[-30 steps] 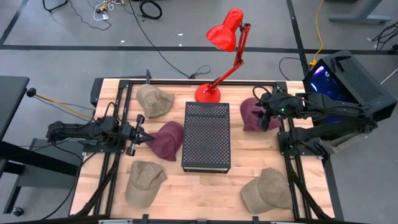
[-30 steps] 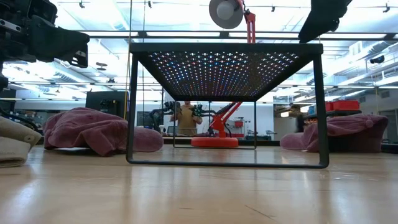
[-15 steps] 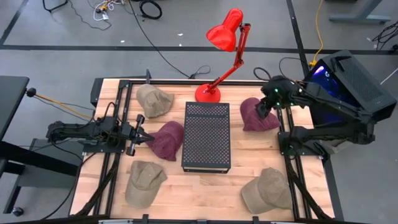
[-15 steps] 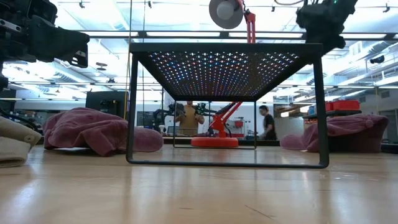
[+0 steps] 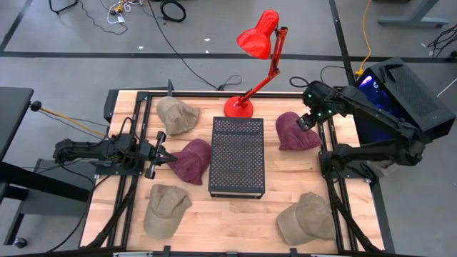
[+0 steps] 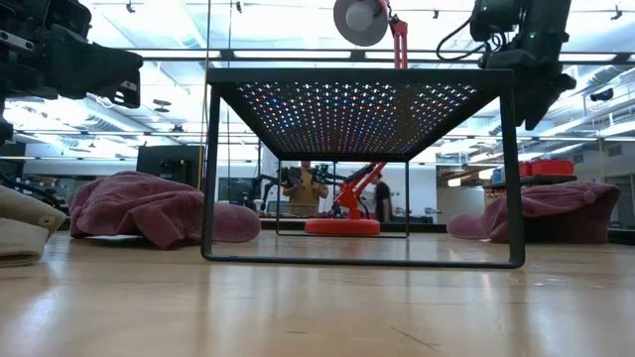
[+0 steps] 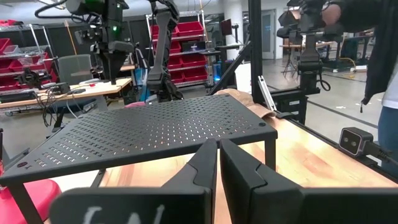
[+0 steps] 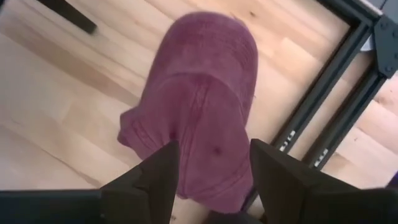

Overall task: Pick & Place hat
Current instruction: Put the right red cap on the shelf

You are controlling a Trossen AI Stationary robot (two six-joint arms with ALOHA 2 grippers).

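Hats: two maroon (image 5: 294, 130) (image 5: 191, 160), three tan (image 5: 176, 114) (image 5: 165, 206) (image 5: 307, 217).

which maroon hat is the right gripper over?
The maroon hat right of the black rack, under the open right gripper; the other maroon one lies left of it.

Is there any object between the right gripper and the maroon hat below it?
Nothing visible. The right gripper, jaws open, hangs directly over the maroon hat, which lies alone on the wooden table.
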